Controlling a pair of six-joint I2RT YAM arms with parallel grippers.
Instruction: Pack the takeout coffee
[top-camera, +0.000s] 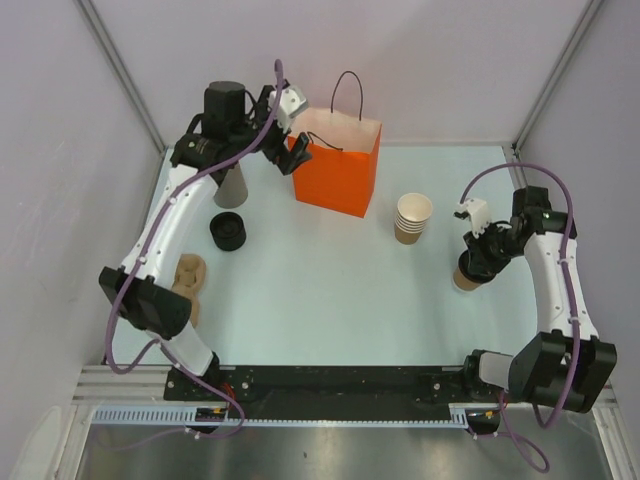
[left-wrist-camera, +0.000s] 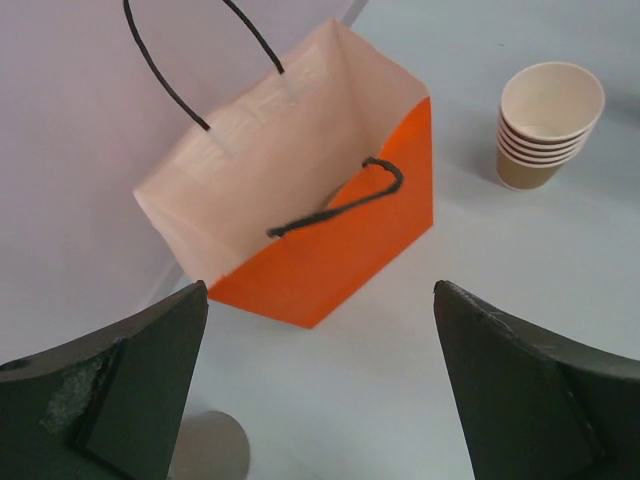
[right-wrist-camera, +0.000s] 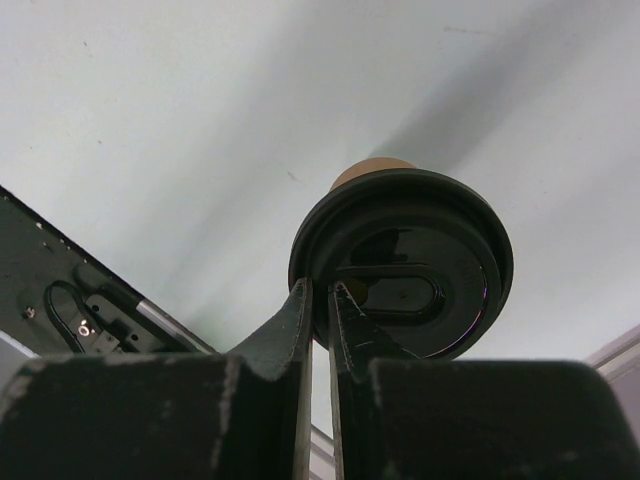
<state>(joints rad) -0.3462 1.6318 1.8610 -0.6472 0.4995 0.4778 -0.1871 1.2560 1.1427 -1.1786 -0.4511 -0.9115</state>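
The left gripper (top-camera: 297, 151) is hovering with its jaws spread wide above the open orange paper bag (top-camera: 340, 180) at the back of the table (top-camera: 320, 290). A stack of lidless cups (top-camera: 412, 217) is standing just right of the bag. Near the table's right edge, the right gripper (right-wrist-camera: 320, 297), jaws almost together, is pinching the lid rim of the upright takeout coffee (right-wrist-camera: 420, 240).

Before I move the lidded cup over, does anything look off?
The orange paper bag stands open, but its front black cord handle droops across the mouth, while the far handle stands upright. It might snag whatever goes in.
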